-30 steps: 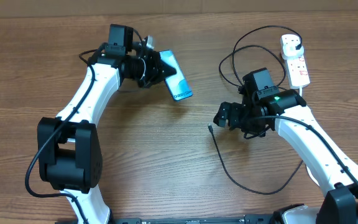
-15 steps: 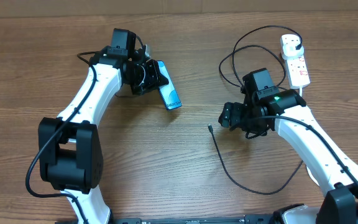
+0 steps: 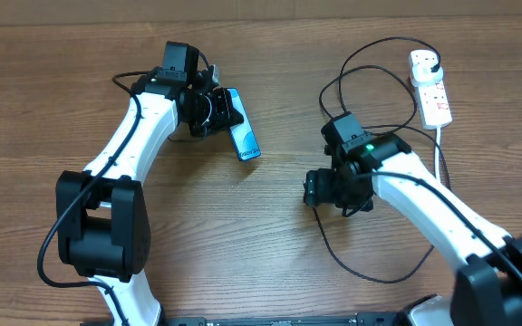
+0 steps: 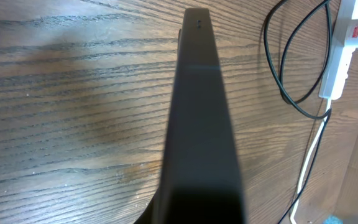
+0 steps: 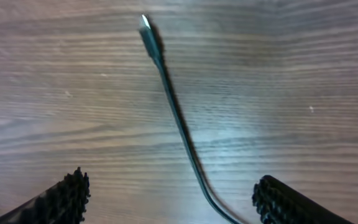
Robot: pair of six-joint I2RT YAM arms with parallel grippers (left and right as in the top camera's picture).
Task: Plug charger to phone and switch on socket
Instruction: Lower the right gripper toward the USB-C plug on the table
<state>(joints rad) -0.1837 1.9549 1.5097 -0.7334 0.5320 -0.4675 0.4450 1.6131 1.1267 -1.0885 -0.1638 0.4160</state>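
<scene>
Right tool (image 5: 173, 198), open, straddles the charger (image 5: 174, 112); its tip lies at 12 o'clock, cable running 12-to-6. Left tool (image 3: 217, 110) is clamped on the phone (image 3: 244, 138).

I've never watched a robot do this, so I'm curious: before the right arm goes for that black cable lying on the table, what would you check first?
1. Phone held: ok. The left gripper is shut on the phone, which is tilted.
2. Right gripper open: ok, its jaws stand wide.
3. Cable lined up: ok. The charger cable runs between the right fingers, with the connector tip ahead on the table.
4. Connector gripped: not ok, nothing touches it.
5. Plug in the socket: ok, it sits at the far end.
6. Socket switched on: cannot tell.
</scene>
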